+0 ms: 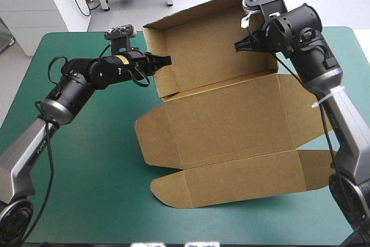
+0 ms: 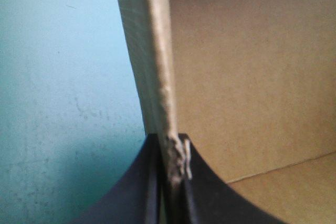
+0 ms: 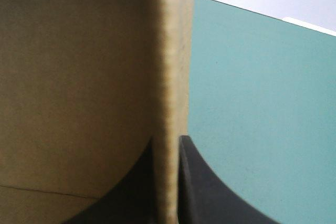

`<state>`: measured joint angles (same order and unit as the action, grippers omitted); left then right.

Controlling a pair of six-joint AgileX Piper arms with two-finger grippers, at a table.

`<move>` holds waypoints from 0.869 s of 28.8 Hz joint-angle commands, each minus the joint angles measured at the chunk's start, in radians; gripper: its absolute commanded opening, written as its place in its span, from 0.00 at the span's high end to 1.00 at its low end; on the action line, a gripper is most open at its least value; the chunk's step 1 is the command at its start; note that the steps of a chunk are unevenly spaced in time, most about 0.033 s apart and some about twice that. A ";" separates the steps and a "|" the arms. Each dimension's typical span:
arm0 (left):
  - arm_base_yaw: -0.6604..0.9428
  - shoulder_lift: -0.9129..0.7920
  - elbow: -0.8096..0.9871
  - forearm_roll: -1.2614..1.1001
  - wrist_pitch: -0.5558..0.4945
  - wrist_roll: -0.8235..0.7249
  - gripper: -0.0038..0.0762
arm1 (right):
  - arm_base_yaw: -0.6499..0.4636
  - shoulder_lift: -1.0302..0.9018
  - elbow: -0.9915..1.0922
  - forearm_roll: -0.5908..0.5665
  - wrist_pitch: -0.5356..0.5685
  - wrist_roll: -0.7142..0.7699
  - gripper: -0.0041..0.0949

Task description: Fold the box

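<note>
The brown box [image 1: 231,114] is held up off the teal-green cover with its far half raised into an open tray and its lid panel and front flap spread flat toward the near edge. My left gripper [image 1: 165,60] pinches the tray's left side wall [image 2: 157,61], whose edge runs up between the black fingers [image 2: 142,187]. My right gripper [image 1: 243,44] grips the tray's right side wall [image 3: 170,77], with one finger [image 3: 205,182] outside and the other inside. Both are shut on the board.
The teal-green cover [image 1: 87,160] lies bare to the left of the box and along the near edge. A white bench stands beyond the table's far left corner.
</note>
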<state>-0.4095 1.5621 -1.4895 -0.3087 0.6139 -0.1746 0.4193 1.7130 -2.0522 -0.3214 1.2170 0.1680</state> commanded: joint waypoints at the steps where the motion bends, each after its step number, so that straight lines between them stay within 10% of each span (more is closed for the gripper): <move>1: 0.017 -0.002 -0.128 -0.022 0.079 -0.015 0.96 | -0.043 -0.021 -0.036 0.143 -0.056 0.014 0.96; 9: 0.055 0.162 -0.356 0.038 0.402 -0.015 0.96 | -0.169 0.076 -0.020 0.422 0.029 -0.072 0.96; 25: 0.028 0.374 -0.401 0.133 0.676 -0.058 0.96 | -0.162 0.136 0.310 0.472 0.029 -0.096 0.96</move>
<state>-0.3624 1.9860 -1.8589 -0.1977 1.2432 -0.2209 0.2546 1.9110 -1.7488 0.1080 1.2285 0.0999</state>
